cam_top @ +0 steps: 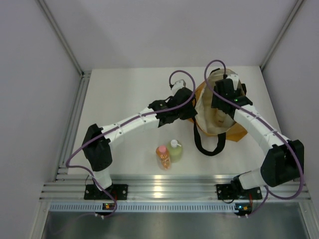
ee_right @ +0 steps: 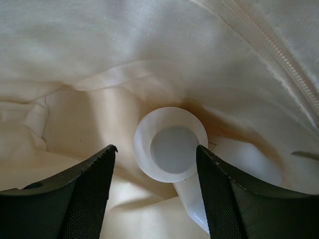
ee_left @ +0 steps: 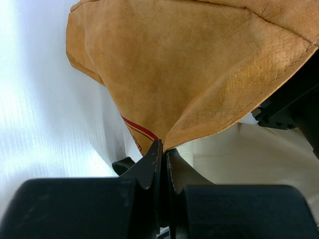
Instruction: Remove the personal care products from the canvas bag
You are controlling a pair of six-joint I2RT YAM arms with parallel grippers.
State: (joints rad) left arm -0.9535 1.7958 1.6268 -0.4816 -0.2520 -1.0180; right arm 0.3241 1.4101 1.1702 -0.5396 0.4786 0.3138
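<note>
The canvas bag point(cam_top: 236, 133) lies at the back right of the table with its mouth open and the cream lining showing. My left gripper point(cam_top: 193, 113) is shut on the bag's left rim point(ee_left: 172, 141) and holds it up. My right gripper point(ee_right: 155, 148) is open inside the bag, its fingers either side of the white bottle point(ee_right: 172, 144), seen from its top, not touching it. The bottle's whitish body point(ee_right: 239, 160) shows behind its round cap. The orange bottle with the pink cap point(cam_top: 163, 157) and the yellow-green bottle with the white cap point(cam_top: 175, 150) stand on the table.
The bag's black loop handle point(cam_top: 209, 148) lies on the table toward the front, just right of the two bottles. My right wrist point(cam_top: 227, 96) covers the bag's mouth from above. White walls close in the table on three sides.
</note>
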